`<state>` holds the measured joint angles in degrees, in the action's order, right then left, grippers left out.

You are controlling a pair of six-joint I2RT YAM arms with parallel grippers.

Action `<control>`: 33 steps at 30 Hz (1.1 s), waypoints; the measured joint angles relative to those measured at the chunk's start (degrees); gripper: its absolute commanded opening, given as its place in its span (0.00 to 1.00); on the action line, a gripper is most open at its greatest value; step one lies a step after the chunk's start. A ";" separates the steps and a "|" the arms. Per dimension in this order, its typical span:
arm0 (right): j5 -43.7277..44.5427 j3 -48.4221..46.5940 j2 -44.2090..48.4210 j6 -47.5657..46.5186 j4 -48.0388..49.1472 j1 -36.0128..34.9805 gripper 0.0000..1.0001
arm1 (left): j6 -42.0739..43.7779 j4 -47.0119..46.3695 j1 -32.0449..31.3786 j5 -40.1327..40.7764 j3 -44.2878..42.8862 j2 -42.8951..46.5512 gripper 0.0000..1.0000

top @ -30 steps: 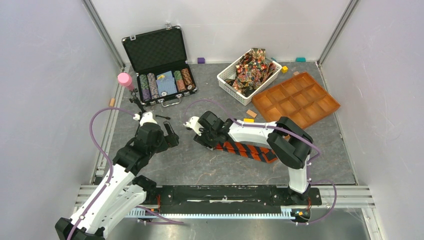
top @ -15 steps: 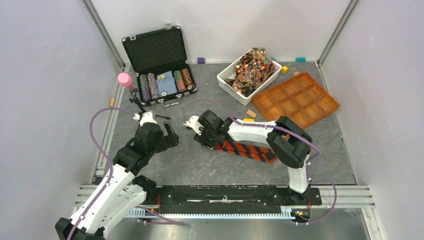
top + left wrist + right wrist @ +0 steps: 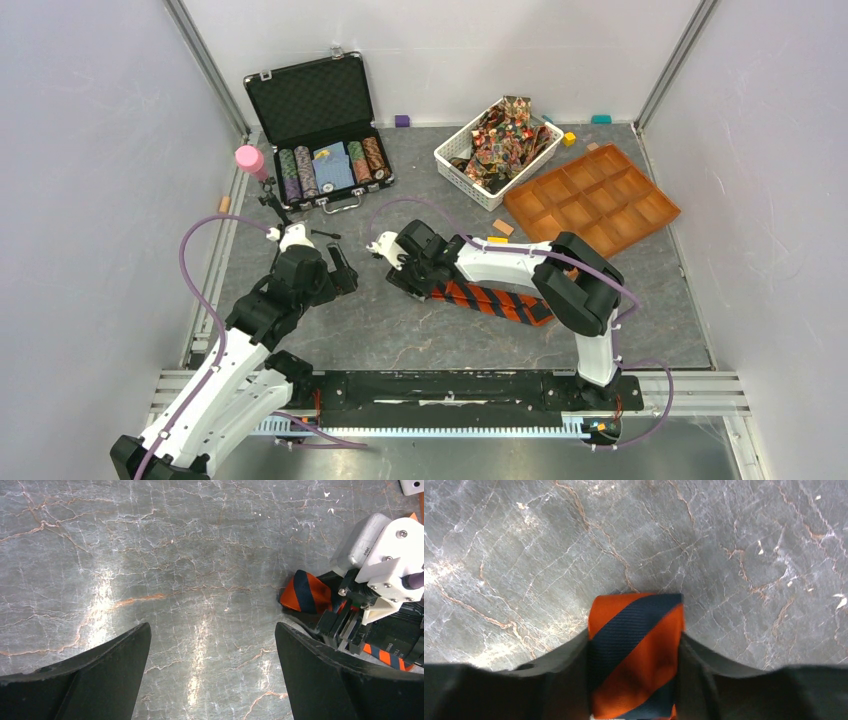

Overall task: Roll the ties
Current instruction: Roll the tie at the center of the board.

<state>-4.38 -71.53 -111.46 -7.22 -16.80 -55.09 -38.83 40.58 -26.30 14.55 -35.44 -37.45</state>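
Overhead view of a grey marbled table (image 3: 400, 340) with two robot arms. In the middle, flat on the stone, the striped tie (image 3: 497, 302), orange and dark, running rightward from the right gripper (image 3: 412, 280). Inside that claw, in its wrist view, the tie's folded end (image 3: 634, 650), pressed on both edges by the dark fingers (image 3: 556, 672). Wider by a little than a second ago, with the arm itself hardly shifted: reads as a grip easing on the first fold, not a move elsewhere. Likely means the very start of the roll, with nearly the whole length yet to wind. To the left, apart from the tie, the left gripper (image 3: 340, 272), spread wide and holding nothing, same as a second ago, raised over bare stone. At the back, just right of centre, in a white basket (image 3: 455, 160), the other ties (image 3: 503, 135), patterned, piled loose and unrolled. Beside it, an orange tray (image 3: 590, 205); at the far left, an open chip case (image 3: 320, 120).
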 measured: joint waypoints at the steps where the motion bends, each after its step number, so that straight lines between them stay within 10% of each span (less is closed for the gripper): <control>1: -0.07 0.00 0.00 0.31 0.04 0.00 0.73 | 0.00 -0.04 0.00 0.00 0.04 -0.02 1.00; 18: -0.96 0.37 8.37 9.86 -0.09 3.30 0.97 | 0.13 -6.86 0.20 -3.19 0.17 -3.74 1.00; 33: 7.06 23.74 31.30 31.71 6.80 5.22 0.64 | 0.26 -27.54 0.20 -15.78 2.99 -18.91 0.97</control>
<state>2.68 -47.79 -80.16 24.49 -10.00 -49.87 -38.57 13.04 -26.11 -1.23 -32.45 -56.36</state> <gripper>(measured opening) 0.716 0.978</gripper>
